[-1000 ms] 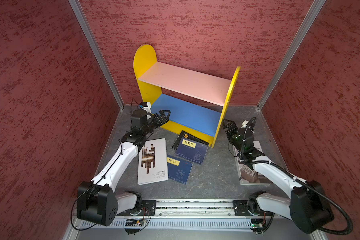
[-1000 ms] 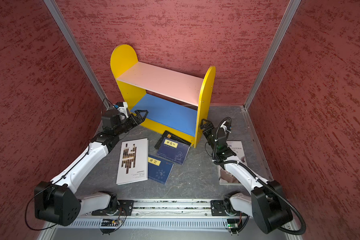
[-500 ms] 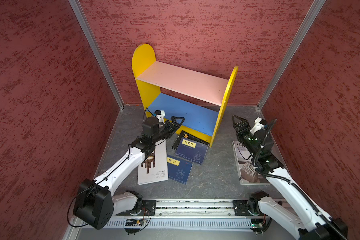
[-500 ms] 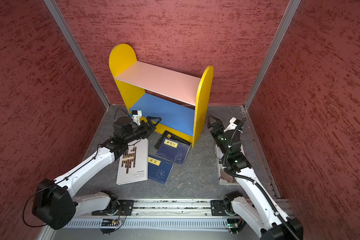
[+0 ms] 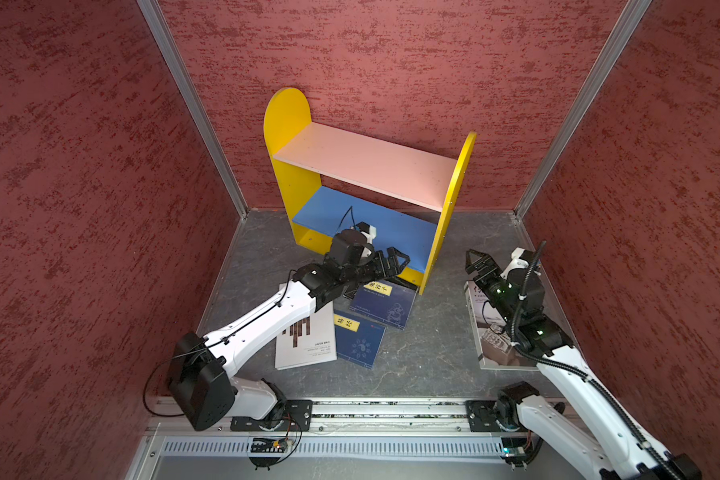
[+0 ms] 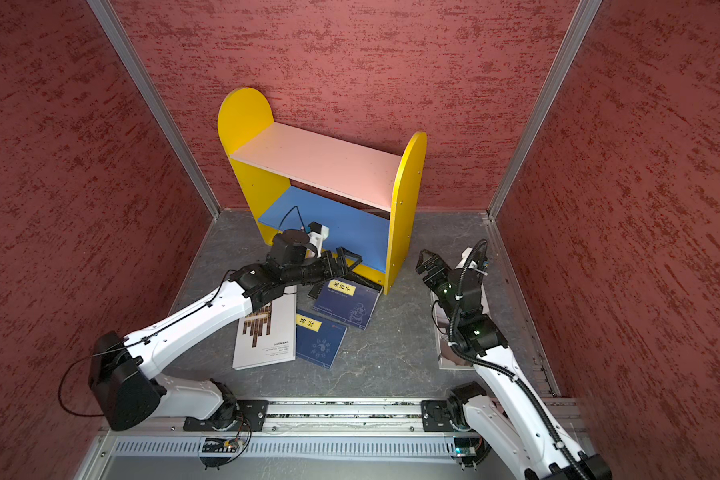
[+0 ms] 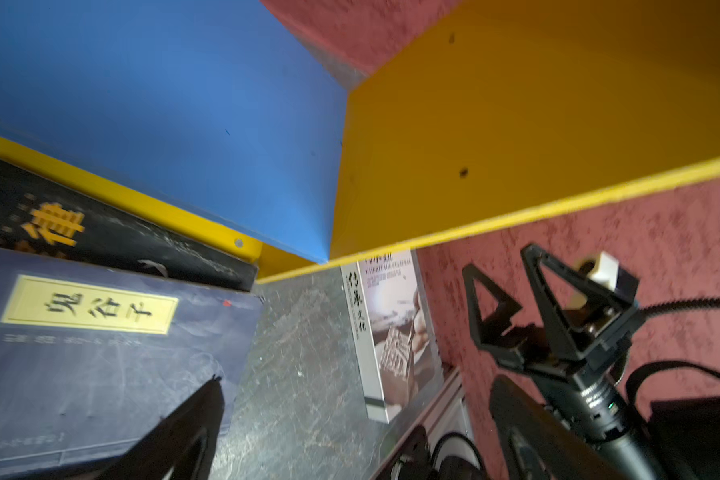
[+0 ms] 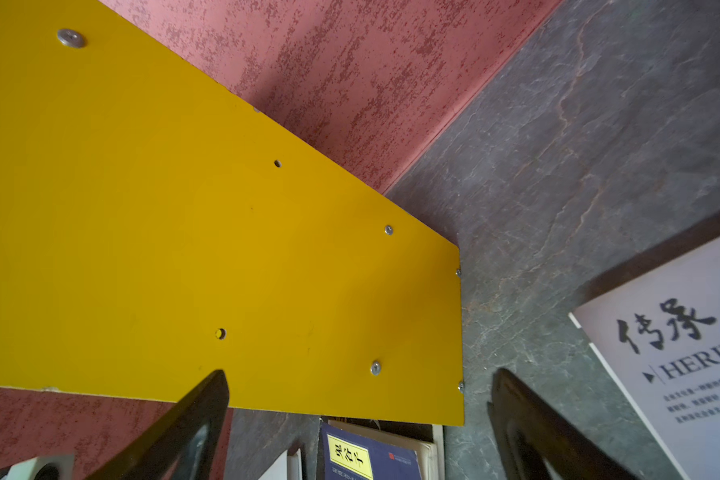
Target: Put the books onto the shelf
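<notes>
Both top views: the shelf [image 5: 287, 120] stands at the back wall with its pink and blue boards bare, and all five books lie on the tabletop [image 5: 429, 361]. The left gripper [image 5: 391, 262], spread wide and holding nothing, hovers at the shelf's foot above the upper navy book [image 5: 385, 303]. Nearer the rail lie the lower navy book [image 5: 358, 343] and the white bar-cover book [image 5: 306, 351], the latter partly under the left arm. The right gripper [image 5: 480, 262], likewise open and empty, is poised over the far end of the white heritage book [image 5: 495, 353], near the shelf's right panel. Left wrist view: the upper navy book rests on the black book [image 7: 109, 237], which lies against the yellow front rail, and one of the fingers [image 7: 192, 428] hangs over the navy cover. Right wrist view: the yellow panel's outer face fills the frame, with the heritage book off to one side. We judge the step to be the approach for a first pick. The navy book is thin and flat, so we would take it by the edge raised off the black book, descend squarely, keep clear of the rail, and close only once both fingers straddle that edge
</notes>
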Controlling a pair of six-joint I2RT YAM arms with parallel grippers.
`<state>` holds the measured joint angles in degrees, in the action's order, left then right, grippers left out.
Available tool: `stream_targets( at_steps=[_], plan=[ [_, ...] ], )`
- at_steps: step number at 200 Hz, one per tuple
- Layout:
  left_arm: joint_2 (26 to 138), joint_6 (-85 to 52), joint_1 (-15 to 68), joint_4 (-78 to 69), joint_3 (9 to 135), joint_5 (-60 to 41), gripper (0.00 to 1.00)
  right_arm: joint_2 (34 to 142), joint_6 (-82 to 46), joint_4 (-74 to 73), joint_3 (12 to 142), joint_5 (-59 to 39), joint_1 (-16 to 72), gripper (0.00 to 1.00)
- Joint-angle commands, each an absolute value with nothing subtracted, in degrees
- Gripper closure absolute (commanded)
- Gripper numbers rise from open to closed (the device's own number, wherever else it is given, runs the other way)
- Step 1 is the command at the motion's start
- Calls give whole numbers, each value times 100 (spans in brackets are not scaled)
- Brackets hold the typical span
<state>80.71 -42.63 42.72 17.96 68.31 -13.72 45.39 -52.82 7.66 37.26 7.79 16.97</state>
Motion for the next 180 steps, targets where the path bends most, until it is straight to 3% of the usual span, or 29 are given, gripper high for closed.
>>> stream_targets(
  at_steps=[1, 51, 124, 180],
  plan=[
    [8324, -3668, 4656, 2371, 6934, -1239, 1, 4323, -5070, 1240, 3863, 767, 1666, 1],
    [8968, -3513, 5122, 1406, 7028, -1012, 1, 4025, -4589, 2277, 3995, 1223, 1585, 1],
    [10401, -2680, 5040, 1050, 8427, -1176, 0, 3593, -4441, 3037, 3986, 1299, 1484, 1],
    [10959, -3002, 4940, 539, 8889, -1541, 0, 3261, -4479, 3260, 3921, 1485, 1468, 1]
  ],
)
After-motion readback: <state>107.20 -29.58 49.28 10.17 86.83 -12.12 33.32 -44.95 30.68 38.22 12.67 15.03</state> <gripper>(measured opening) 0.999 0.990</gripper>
